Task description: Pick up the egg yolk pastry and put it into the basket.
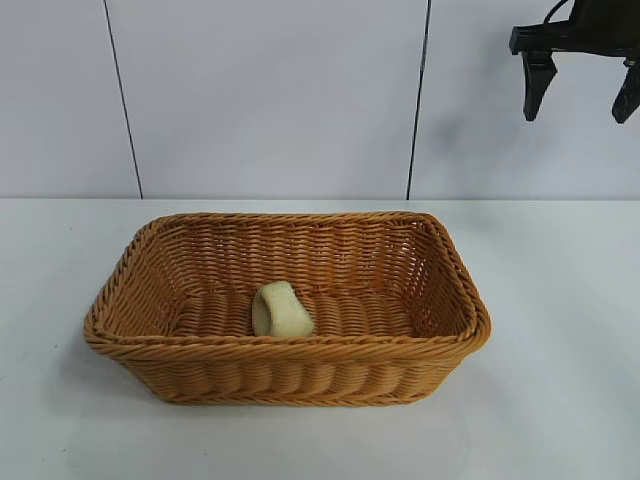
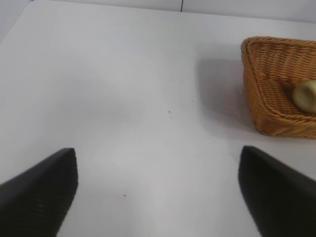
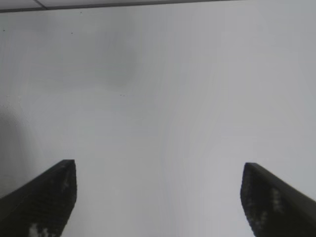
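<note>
White matte tabletop (image 1: pixel 560 330), smooth and plain, a few tiny dark specks on it in the left wrist view; it meets a pale grey panelled wall (image 1: pixel 270 100) along a straight horizontal edge, the wall divided by two thin dark vertical seams. Large rectangular orange-brown woven wicker basket (image 1: pixel 290 375), sloping sides and braided rim, standing on the tabletop at the middle of the exterior view, a soft shadow beside it. Small pale yellow-cream rounded egg yolk pastry (image 1: pixel 281 310), matte, lying inside the basket on its woven floor, close to the near long wall and tipped on its side. Right gripper (image 1: pixel 583 92), black, hanging high in front of the wall at the upper right corner of the exterior view, fingers spread wide apart and holding nothing; basket and pastry sit well below and off to one side of its fingertips, and only bare tabletop shows between them in the right wrist view. Left gripper (image 2: pixel 158 192), black, fingers likewise wide apart and empty, over bare tabletop; the basket corner, with the pastry inside, lies ahead of its fingertips and out beyond one finger, well apart.
</note>
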`<state>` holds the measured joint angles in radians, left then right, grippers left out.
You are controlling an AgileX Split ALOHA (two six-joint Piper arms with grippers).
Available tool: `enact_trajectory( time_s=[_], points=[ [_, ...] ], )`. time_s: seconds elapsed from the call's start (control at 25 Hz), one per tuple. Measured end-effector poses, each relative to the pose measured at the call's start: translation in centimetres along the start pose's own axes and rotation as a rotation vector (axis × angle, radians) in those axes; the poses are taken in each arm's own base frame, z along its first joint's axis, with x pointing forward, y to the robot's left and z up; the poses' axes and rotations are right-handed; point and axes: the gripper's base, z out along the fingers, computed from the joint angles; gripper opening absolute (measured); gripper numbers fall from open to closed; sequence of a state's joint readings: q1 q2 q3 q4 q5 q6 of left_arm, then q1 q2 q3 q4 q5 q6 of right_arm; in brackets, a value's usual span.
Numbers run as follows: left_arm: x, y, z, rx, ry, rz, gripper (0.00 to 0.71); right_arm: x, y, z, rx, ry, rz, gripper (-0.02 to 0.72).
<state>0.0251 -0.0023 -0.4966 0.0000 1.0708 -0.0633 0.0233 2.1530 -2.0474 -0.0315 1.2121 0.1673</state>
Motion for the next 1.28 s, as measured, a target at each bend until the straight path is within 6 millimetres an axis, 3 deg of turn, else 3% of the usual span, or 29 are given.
enact_trajectory(
  time_s=[0.16,0.36,0.8,1.04,1.28],
  points=[
    [0.0,0.0,0.0,0.0,0.0,0.0,0.64,0.8,0.7,-0.1,-0.03,0.025,-0.025,0.649],
    [0.0,0.0,0.0,0.0,0.0,0.0,0.64,3.8,0.3,-0.7,-0.019,0.104,-0.037,0.649],
    [0.0,0.0,0.0,0.0,0.0,0.0,0.64,15.5,-1.7,-1.3,0.017,0.383,-0.078,0.649],
    [0.0,0.0,0.0,0.0,0.0,0.0,0.64,21.0,-2.8,-3.8,0.02,0.408,-0.08,0.649],
    [0.0,0.0,0.0,0.0,0.0,0.0,0.64,25.5,-3.7,-7.7,0.004,0.292,-0.08,0.649]
  ],
)
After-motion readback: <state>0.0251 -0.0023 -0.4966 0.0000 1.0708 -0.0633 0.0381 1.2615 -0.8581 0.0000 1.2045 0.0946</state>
